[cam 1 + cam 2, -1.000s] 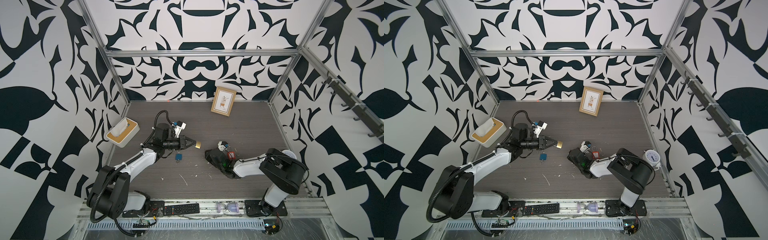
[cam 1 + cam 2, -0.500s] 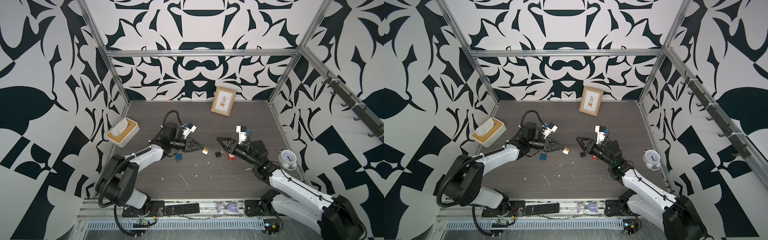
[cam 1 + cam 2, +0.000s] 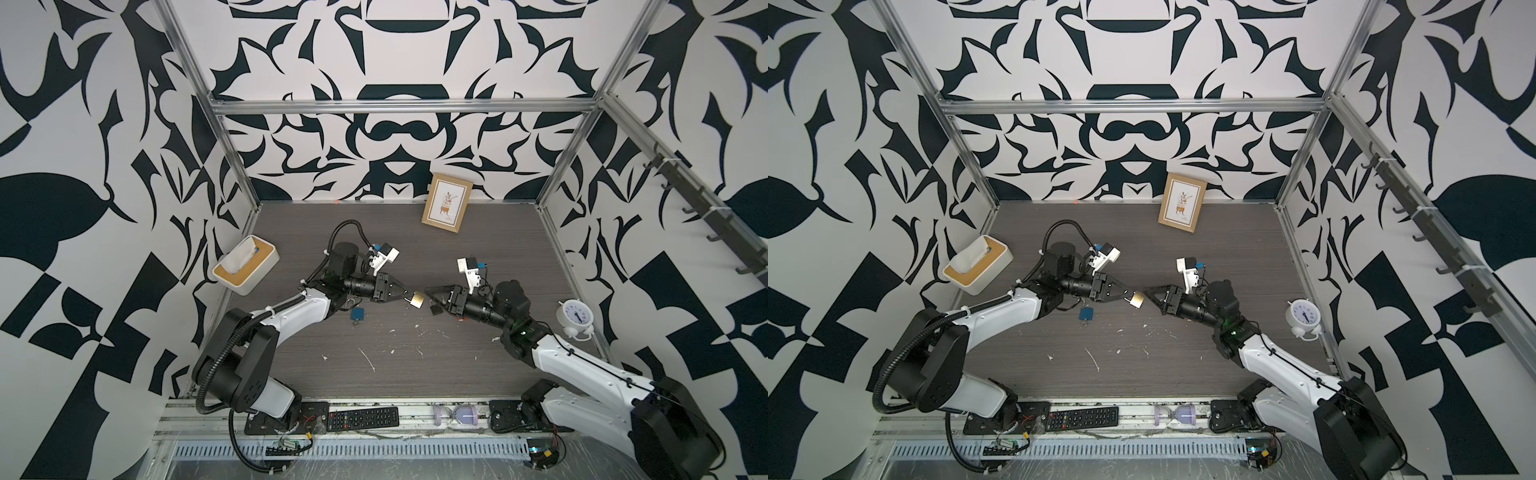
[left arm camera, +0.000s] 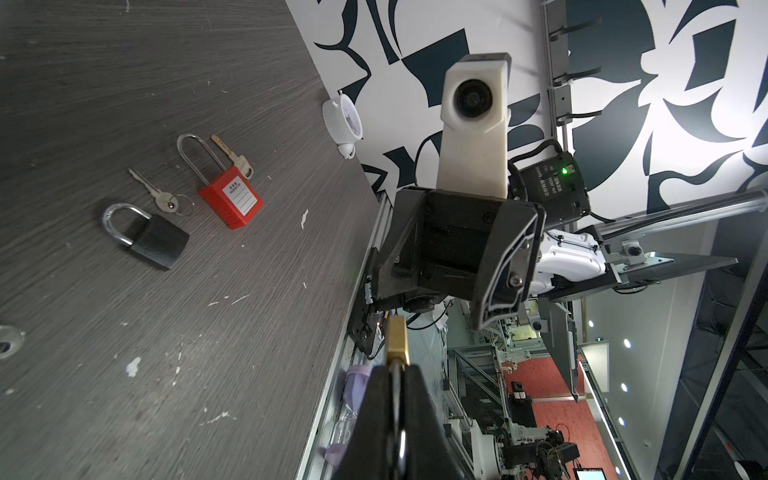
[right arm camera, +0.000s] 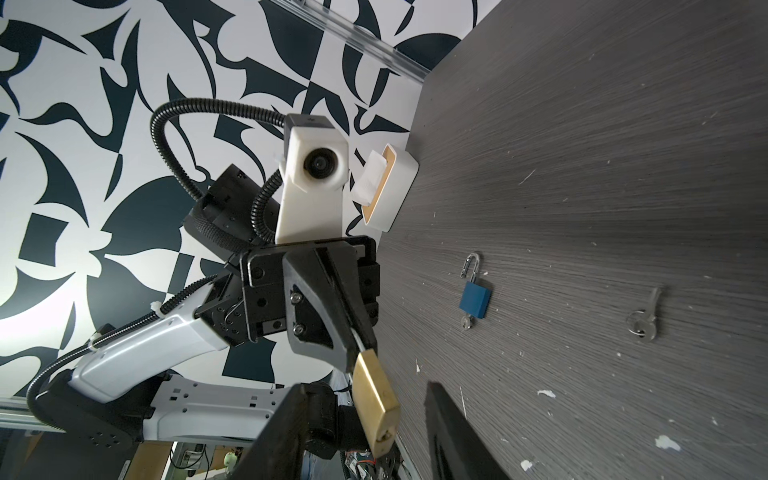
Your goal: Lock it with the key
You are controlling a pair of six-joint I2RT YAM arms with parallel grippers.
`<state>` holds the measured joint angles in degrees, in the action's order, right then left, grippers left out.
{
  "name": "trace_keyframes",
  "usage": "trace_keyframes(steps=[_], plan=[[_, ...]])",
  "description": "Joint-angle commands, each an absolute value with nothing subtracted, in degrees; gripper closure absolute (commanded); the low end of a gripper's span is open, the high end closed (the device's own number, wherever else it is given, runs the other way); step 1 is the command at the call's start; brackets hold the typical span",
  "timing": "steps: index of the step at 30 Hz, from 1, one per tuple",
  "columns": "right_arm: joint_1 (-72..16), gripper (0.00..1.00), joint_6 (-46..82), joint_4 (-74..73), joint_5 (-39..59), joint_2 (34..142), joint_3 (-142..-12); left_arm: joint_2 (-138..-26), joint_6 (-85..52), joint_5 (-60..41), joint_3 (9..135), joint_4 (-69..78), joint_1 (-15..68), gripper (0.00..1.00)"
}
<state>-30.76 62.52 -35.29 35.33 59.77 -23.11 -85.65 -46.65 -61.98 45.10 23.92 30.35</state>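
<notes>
Left hand (image 3: 406,294) clenched on brass padlock (image 3: 417,300) shackle above tabletop (image 3: 374,232); right hand (image 3: 431,296) released, parted jaws flanking its body.

Brass padlock (image 5: 376,405), shackle inside left gripper (image 5: 359,348)

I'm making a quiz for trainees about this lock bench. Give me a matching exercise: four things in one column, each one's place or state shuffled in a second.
Things
1. brass padlock
2. blue padlock
3. red padlock
4. clock

Place or state
A. lies on the table, white label on its body
B. stands by the right wall
C. held off the table in the shut left gripper
D. lies on the table, key in its keyhole

Pairs: 1-C, 2-D, 3-A, 4-B
</notes>
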Motion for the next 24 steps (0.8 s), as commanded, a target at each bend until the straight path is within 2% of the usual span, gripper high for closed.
trace_keyframes(steps=[1, 9, 15, 17, 22, 24], plan=[[-30.6, 0.52, 63.1, -39.4, 38.5, 61.4, -23.9, -86.5, -49.8, -64.0, 45.8, 30.7, 30.6, 1.0], [-30.7, 0.55, 64.5, -44.2, 39.1, 63.6, -23.4, -87.8, -51.5, -64.3, 45.9, 33.5, 31.1, 1.0], [-31.3, 0.66, 67.9, -51.8, 40.3, 67.6, -23.0, -88.5, -51.8, -64.0, 46.1, 34.1, 31.5, 1.0], [-31.5, 0.72, 69.0, -53.7, 40.4, 68.6, -23.0, -88.7, -52.1, -64.0, 46.1, 34.5, 31.6, 1.0], [-31.6, 0.74, 69.8, -55.0, 40.7, 68.6, -22.3, -89.2, -53.5, -63.8, 45.6, 36.3, 31.5, 1.0], [-31.6, 0.79, 69.6, -54.6, 40.7, 68.0, -21.9, -89.6, -53.8, -63.8, 45.6, 36.9, 31.6, 1.0]])
